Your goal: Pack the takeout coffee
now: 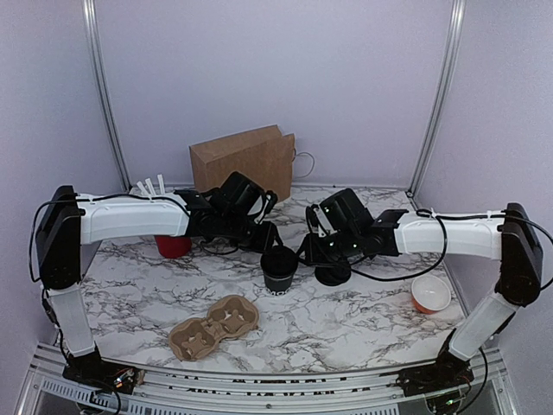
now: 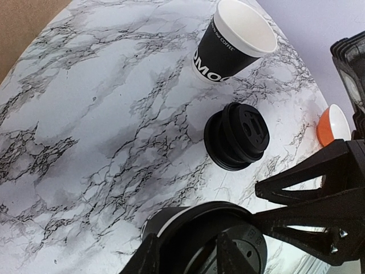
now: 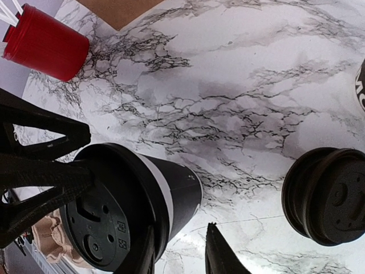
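Cup (image 1: 279,270) stands mid-table between the arms; right gripper (image 3: 179,240) is part open beside its wall; left gripper (image 2: 188,242) sits at the lid (image 3: 97,222), pinching or not we cannot tell. We would hold it upright; press the lid evenly.

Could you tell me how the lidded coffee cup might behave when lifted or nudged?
The coffee looks like thin paper, so it probably squashes under a hard squeeze. Narrower at the base than on top, it may tip.
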{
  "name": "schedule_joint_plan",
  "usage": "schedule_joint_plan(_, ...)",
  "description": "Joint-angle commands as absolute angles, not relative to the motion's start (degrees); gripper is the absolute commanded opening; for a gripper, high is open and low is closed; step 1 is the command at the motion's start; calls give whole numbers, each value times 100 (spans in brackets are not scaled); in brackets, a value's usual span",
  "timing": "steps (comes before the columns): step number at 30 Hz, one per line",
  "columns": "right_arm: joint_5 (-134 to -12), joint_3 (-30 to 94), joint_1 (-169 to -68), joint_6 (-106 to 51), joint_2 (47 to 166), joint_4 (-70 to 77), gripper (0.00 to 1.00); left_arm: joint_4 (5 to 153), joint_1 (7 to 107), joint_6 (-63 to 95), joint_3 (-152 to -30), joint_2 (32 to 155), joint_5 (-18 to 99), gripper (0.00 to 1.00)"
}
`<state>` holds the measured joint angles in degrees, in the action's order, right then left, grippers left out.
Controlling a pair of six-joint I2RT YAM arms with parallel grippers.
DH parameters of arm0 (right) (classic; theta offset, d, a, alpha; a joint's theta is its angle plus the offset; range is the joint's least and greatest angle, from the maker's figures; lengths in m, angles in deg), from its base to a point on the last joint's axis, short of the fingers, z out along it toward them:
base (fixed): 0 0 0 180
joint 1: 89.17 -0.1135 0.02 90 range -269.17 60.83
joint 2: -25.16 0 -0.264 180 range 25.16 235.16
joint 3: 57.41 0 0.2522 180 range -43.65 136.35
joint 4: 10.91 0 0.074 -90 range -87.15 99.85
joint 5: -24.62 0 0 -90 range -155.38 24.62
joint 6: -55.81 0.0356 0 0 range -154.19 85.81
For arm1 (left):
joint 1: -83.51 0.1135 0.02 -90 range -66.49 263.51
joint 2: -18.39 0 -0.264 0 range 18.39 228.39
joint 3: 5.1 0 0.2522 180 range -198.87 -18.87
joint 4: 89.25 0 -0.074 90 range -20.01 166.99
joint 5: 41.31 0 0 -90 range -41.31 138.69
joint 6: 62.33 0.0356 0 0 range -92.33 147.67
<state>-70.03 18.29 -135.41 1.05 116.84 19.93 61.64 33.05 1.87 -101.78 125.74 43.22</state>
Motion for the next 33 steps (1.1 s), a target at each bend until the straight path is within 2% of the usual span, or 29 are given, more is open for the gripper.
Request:
schedule_joint_plan(1,-6867,1811,-13645,232,11488,2139,29,6090,3296,291,-10403,12626,4438,36)
schedule_joint_plan(14,-6576,1781,-13618,309,11256,2135,29,5960,3322,333,-10407,12367,4959,44)
schedule_joint_plan(23,-7287,1842,-13298,-20,11408,1693,30,5926,3332,53,-9921,12082,4790,43)
schedule_joint_plan(33,-7494,1945,-13215,-123,11704,1550,27,6038,3288,-78,-9829,12205,4529,39)
